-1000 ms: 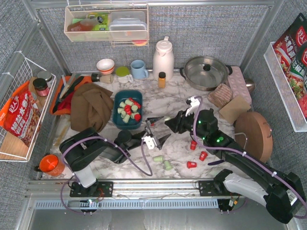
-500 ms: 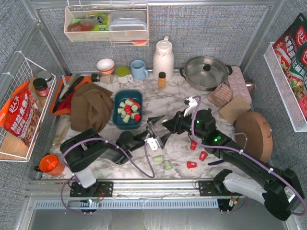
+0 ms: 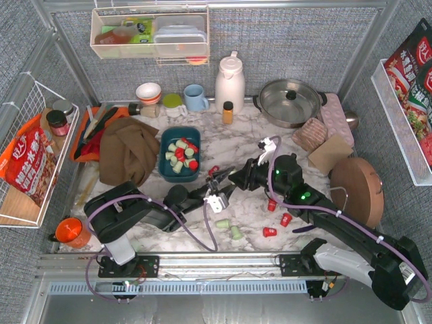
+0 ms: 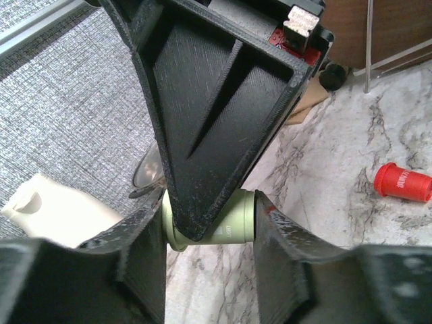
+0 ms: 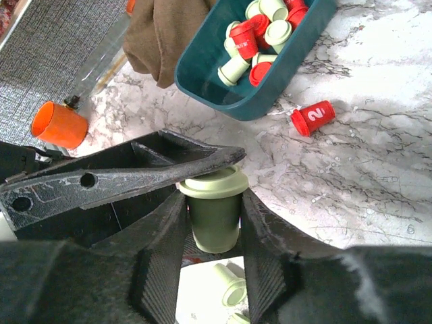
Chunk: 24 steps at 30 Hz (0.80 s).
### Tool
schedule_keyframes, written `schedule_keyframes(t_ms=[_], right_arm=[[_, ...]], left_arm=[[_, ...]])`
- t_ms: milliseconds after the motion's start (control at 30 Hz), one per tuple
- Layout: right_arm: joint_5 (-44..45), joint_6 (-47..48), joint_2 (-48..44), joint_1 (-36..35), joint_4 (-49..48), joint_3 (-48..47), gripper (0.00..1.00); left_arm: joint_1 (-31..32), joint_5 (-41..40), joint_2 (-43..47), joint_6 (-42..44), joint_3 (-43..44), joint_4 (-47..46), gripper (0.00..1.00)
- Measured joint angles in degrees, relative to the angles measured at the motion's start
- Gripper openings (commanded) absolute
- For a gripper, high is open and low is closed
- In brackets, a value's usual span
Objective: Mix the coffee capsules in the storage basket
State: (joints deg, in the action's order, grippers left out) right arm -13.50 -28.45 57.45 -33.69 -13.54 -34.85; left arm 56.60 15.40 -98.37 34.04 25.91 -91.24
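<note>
While both arms met near frame centre in the top view, the R gripper (image 5: 213, 226) held a mint-green capsule (image 5: 213, 214) upright, fingers narrow and clamped on its side walls. The L gripper (image 4: 210, 233) sat crosswise to it: its fingers (image 4: 138, 260) stood at mid width, one against the capsule rim, the other against its base, so both grippers gripped the same pod above the marble table (image 3: 236, 145). The storage basket (image 3: 180, 130) sat upper left of the meeting pt, beside a brown cloth (image 3: 128, 152), w/ red and green capsules (image 3: 179, 154) mixed inside. One red capsule (image 5: 312, 116) lay just outside the basket; five loose capsules (image 3: 269, 231) lay lower centre, right of the L arm
</note>
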Motion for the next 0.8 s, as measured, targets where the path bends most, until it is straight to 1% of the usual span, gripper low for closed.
schedule_keyframes(t_ms=[67,133,300,433,600,667,800], right_arm=[[0.1,-0.1,-0.1,0.0,0.5,-0.2,0.5],[0.8,-0.1,-0.6,0.0,1.4,-0.5,0.53],[2.9,1.3,-3.5,0.1,5.0,-2.5,0.55],[5.0,3.7,-5.6,0.3,8.7,-3.9,0.55],[7.5,6.7,-6.1,0.3,13.0,-5.0,0.55],[7.8,7.8,-5.2,0.3,13.9,-5.2,0.56],[7.8,9.2,-0.4,0.2,16.7,-7.0,0.56]], left_arm=[[0.0,-0.1,0.0,0.3,-0.1,0.0,0.27],[0.0,-0.5,0.0,0.3,-0.1,0.0,0.23],[-0.1,-5.4,-0.1,-0.5,-0.4,0.0,0.16],[-3.2,-10.3,0.4,-4.2,-1.6,0.0,0.11],[-11.0,-18.8,6.8,-15.1,-4.1,1.8,0.1],[-14.1,-23.3,10.2,-19.9,-4.1,6.0,0.11],[-19.0,-28.9,14.5,-28.5,-1.8,18.4,0.22]])
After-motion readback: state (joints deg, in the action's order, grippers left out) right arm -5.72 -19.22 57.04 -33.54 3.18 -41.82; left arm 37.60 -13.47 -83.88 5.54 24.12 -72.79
